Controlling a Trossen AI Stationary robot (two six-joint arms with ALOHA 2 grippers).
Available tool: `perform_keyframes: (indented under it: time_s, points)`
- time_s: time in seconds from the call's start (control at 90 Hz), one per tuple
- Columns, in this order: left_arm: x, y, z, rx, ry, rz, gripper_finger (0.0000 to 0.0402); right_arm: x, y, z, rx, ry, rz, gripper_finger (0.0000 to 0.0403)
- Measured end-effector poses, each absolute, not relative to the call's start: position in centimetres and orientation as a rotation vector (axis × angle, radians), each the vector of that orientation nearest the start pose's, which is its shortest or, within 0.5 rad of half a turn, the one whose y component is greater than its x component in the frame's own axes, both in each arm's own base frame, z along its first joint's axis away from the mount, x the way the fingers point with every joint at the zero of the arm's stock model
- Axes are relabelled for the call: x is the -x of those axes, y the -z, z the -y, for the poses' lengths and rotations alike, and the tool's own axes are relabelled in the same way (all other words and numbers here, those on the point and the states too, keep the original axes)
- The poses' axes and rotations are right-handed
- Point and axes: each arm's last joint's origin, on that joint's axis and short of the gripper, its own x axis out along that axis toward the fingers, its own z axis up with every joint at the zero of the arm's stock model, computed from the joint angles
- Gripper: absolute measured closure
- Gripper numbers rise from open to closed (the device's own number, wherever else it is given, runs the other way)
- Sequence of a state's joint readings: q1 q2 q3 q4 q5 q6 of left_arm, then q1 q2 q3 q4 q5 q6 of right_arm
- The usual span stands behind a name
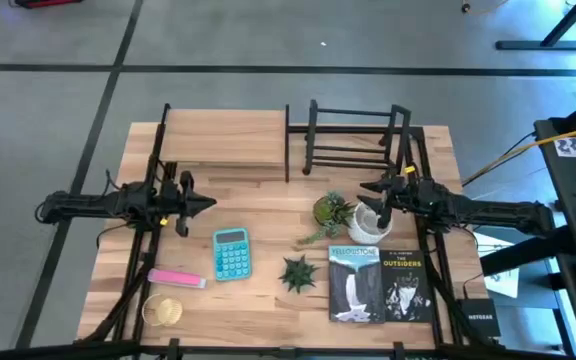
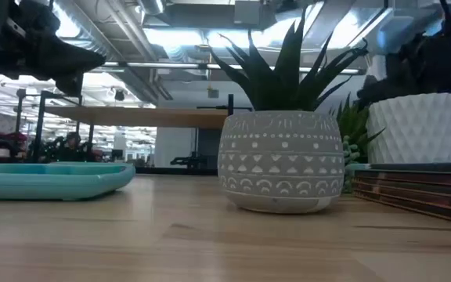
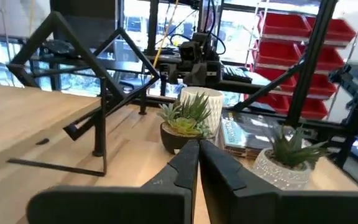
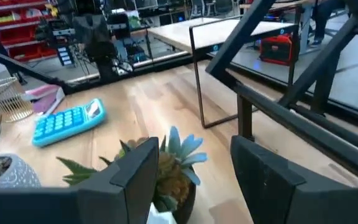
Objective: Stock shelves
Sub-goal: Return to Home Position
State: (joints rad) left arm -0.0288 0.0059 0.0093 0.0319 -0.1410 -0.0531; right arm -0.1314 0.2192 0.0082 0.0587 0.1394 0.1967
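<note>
Light-wood board on thin black legs, the wooden shelf (image 1: 223, 138) stands at the far edge of the table (image 1: 258, 195), on its left half. The black rack (image 1: 353, 140) stands just beside it to the right, at the same far edge.

The left gripper (image 1: 208, 205) hangs on the near side of the wooden shelf, close to its left front leg but apart from it. Its jaws are clenched together with nothing between them, as the left wrist view shows (image 3: 197, 155). That view looks past the black rack (image 3: 98, 74) off to one side.

The right gripper (image 1: 365, 190) sits just in front of the right end of the black rack, clear of its bars. Its jaws are spread wide and hold nothing (image 4: 194, 162). Under them are a white pot (image 1: 373, 220) and a leafy plant in a dark vase (image 1: 330, 210). From above the fingertips seem to hover over the white pot rather than touch it, though the view is too coarse to be sure. In the right wrist view the wooden shelf (image 4: 229, 30) stands well beyond the jaws.

Nearer the front of the table lie a blue calculator (image 1: 231, 252), a pink flat object (image 1: 176, 278) and a gold wire basket (image 1: 163, 310) on the left. A spiky plant in a gray patterned vase (image 1: 297, 272) stands at the centre, and two books (image 1: 380, 285) lie side by side on the right.
</note>
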Motion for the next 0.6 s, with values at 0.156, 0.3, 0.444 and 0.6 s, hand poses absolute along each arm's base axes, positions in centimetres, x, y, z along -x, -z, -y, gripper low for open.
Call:
perform_keyframes:
  time_s: [0.156,0.3,0.444,0.6]
  points:
    - [-9.72,-16.93,-0.13,0.055,-0.111,0.038,0.0401,-10.80,-15.27,1.88,-0.083,0.292,-0.150,0.0217]
    - [-9.72,-16.93,-0.13,0.055,-0.111,0.038,0.0401,-10.80,-15.26,1.89,-0.040,0.292,-0.157,0.0217]
    - [-9.72,-16.93,-0.13,0.055,-0.111,0.038,0.0401,-10.80,-15.26,1.89,-0.042,0.292,-0.157,0.0217]
    - [-9.72,-16.93,-0.13,0.055,-0.111,0.038,0.0402,-10.80,-15.27,1.89,-0.043,0.292,-0.157,0.0217]
